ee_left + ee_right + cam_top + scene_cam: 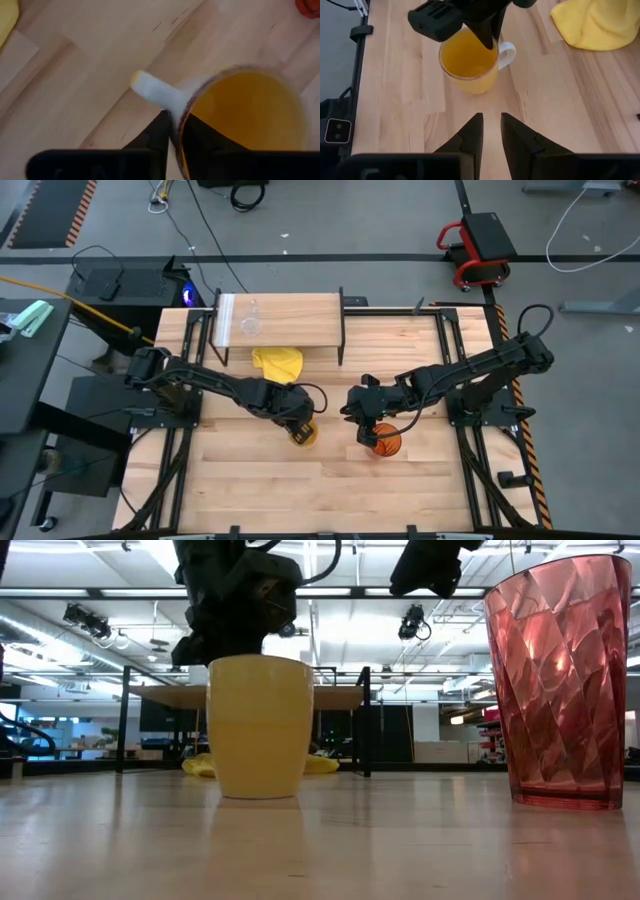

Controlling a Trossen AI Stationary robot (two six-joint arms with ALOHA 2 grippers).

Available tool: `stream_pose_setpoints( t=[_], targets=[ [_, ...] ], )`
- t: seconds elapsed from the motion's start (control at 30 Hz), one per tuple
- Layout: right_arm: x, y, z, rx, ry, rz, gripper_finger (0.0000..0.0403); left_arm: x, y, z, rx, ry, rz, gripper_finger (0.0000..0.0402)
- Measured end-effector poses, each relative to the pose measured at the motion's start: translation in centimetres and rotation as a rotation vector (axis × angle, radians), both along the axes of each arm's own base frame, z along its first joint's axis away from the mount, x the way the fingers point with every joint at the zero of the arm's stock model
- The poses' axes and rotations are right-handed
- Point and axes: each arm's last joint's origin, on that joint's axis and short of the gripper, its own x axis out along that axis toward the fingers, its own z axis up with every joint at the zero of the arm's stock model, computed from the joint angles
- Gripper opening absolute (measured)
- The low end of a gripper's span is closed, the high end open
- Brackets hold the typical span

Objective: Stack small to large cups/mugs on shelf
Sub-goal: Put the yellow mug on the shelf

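I work over a pale plank tabletop [260, 490] with grey floor and cables around it. At the far side stands the shelf [290, 320], and on its left part the small clear glass [250, 325] is already upright, so I judge the smallest vessel placed and the medium one in hand now. In front of the shelf, on the table, lies a yellow cloth [278, 362].

My left gripper [298, 426] is at the yellow mug [305, 435], near the table's middle. In my left wrist view the two fingers [155, 137] straddle the mug's rim beside the white handle [152, 90], one inside and one outside, nearly closed on the wall. The low view shows the mug's base on the wood, not lifted yet.

To the right, my right gripper [365, 425] hovers just beside the amber tumbler [385, 442], fingers only slightly parted and holding nothing.

Next I must make the pinch firm, lift straight up so the mug does not tip, clear the cloth, and set it on the shelf right of the glass.
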Motion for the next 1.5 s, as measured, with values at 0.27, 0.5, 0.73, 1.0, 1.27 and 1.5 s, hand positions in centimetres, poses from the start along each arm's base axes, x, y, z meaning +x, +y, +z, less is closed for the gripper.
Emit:
stream_pose_setpoints(
  t=[0.27, 0.5, 0.73, 1.0, 1.27, 1.5],
  targets=[
    [0.0, 0.0, 0.0, 0.001, -0.002, 0.000, 0.0075, 0.1, 0.7, 0.2, 0.007, 0.003, -0.015, 0.0019],
    [-0.1, 0.0, 0.0, -0.018, 0.007, 0.018, 0.0075, 1.0, 1.7, 3.3, 0.044, -0.019, -0.037, 0.0018],
    [-0.4, -0.1, -0.3, -0.032, 0.051, 0.022, 0.0075, 0.9, 3.3, 9.1, 0.170, 0.000, 0.033, 0.0018],
    [-1.8, -0.5, 0.8, -0.064, 0.053, 0.027, 0.0075, 0.0, 7.5, 14.7, 0.274, -0.030, 0.165, 0.0018],
    [-3.3, -1.2, 2.7, -0.128, -0.019, 0.052, 0.0075, -1.4, 14.0, 16.3, 0.328, 0.011, 0.243, 0.0018],
    [-4.4, -2.8, 3.7, -0.142, -0.022, 0.022, 0.0075, -3.9, 19.7, 17.5, 0.301, 0.036, 0.305, 0.0018]
  ],
)
